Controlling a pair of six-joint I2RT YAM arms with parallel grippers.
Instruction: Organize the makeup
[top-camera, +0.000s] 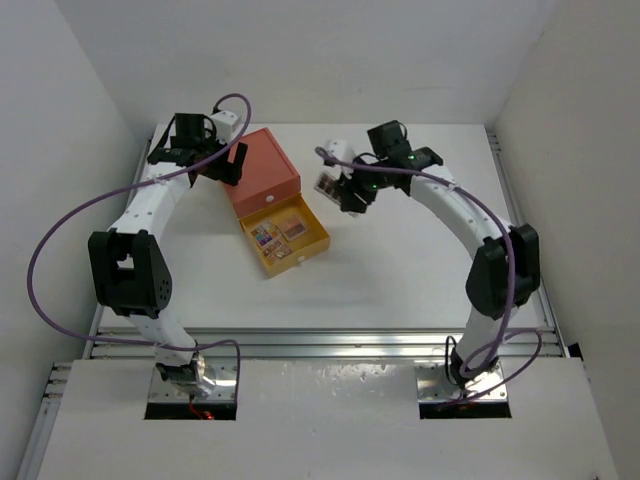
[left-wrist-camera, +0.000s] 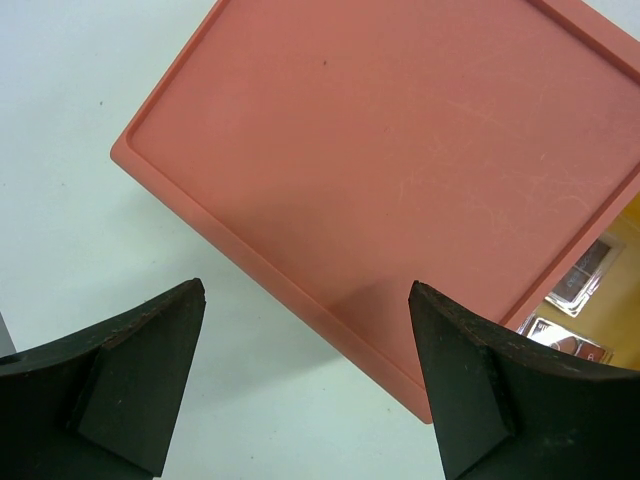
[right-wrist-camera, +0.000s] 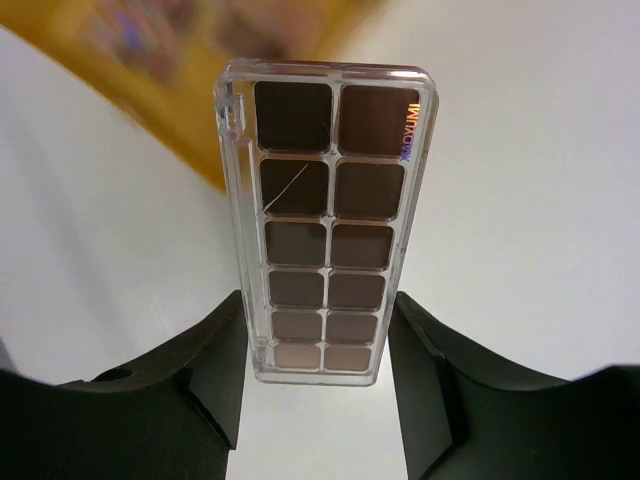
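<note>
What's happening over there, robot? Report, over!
Left jaws open above the pink box. Right jaws shut on the brown palette. Yellow drawer open, other palettes inside. Nothing between brown palette and drawer.

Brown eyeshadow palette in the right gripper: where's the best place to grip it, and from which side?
Pinch its narrow width, clamping the two long edges near a short end, coming from that end. The brown palette is thin, with straight parallel long edges, so the grip likely seats squarely. The right gripper holds it so, leaving most of its length free to enter the yellow drawer.
</note>
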